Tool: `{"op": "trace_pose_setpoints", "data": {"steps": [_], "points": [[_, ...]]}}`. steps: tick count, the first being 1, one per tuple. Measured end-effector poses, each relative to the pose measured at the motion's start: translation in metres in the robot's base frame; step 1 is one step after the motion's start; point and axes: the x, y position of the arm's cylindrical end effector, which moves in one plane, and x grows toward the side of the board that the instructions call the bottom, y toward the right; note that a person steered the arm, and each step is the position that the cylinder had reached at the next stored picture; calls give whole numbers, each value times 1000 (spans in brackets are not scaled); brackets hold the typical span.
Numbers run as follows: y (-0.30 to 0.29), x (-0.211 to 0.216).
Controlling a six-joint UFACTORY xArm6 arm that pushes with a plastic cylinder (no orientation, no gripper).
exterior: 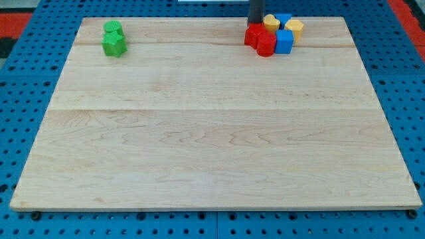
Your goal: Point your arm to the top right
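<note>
1. Standing at the view's top edge of the pale wooden board (212, 133), my tip (255, 25) is the lower end of a straight dark rod; it has no jaws to open or close and holds nothing, it only pushes.
2. Touching, or very nearly touching, the tip on its lower side are two red blocks (260, 38), chunky and faceted, their exact shapes too small to make out. They sit just below the tip.
3. Just to the view's right of the tip lies a yellow block (271, 23), rounded and many-sided, and beyond it a blue block (283, 18) against the board's top edge.
4. Further right of the tip sit a second yellow block (294, 28) and, below it, a blue cube-like block (284, 42) beside the red pair. All six form one tight cluster around the tip's right and lower sides.
5. Well apart from the tip, far to the view's left along the same top edge, two green blocks (113, 38) are stacked close together, one just above the other in the view.
6. As for progress, I judge the task partly done: the tip is already at the top of the board and right of centre, but the board's top right corner (342, 20) is well to the tip's right, past the cluster. What seems left is travel rightward, which would likely push blocks along unless the tip skirts them.
</note>
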Motion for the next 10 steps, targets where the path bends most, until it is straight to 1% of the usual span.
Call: {"op": "trace_pose_setpoints", "data": {"steps": [1, 2, 3, 7, 9, 10], "points": [[0, 10], [2, -1], [20, -32], [15, -32], [-121, -27], [-158, 35]]}}
